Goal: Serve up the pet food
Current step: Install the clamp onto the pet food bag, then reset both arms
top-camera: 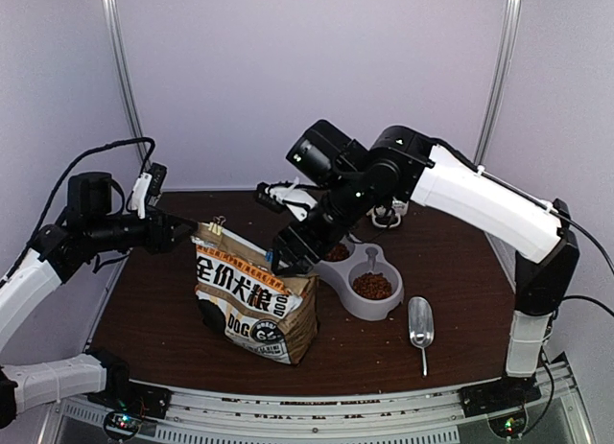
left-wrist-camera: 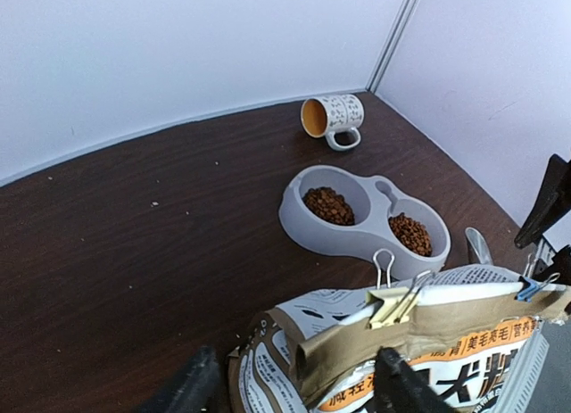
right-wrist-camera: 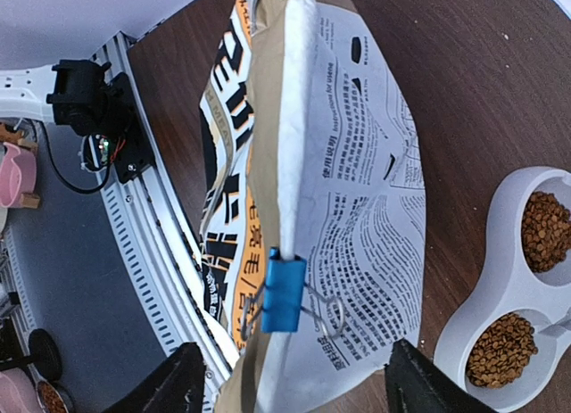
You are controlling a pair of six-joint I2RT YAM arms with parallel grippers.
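Kibble [left-wrist-camera: 328, 205] — reddish-brown, bowl [left-wrist-camera: 294, 227] grey, mug [left-wrist-camera: 344, 112] perhaps speckled

The setting is a robot test cell: plain white panel walls [top-camera: 240, 70] on aluminium posts [top-camera: 119, 60] enclose a dark counter [top-camera: 163, 300], with a slotted mounting rail [top-camera: 317, 412] along the lower frame edge.

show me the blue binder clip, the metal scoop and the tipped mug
blue binder clip [right-wrist-camera: 284, 293], right wrist view, its body
silver metal scoop [top-camera: 420, 319], top external view, its bowl
white patterned mug [left-wrist-camera: 346, 112], left wrist view, its side wall
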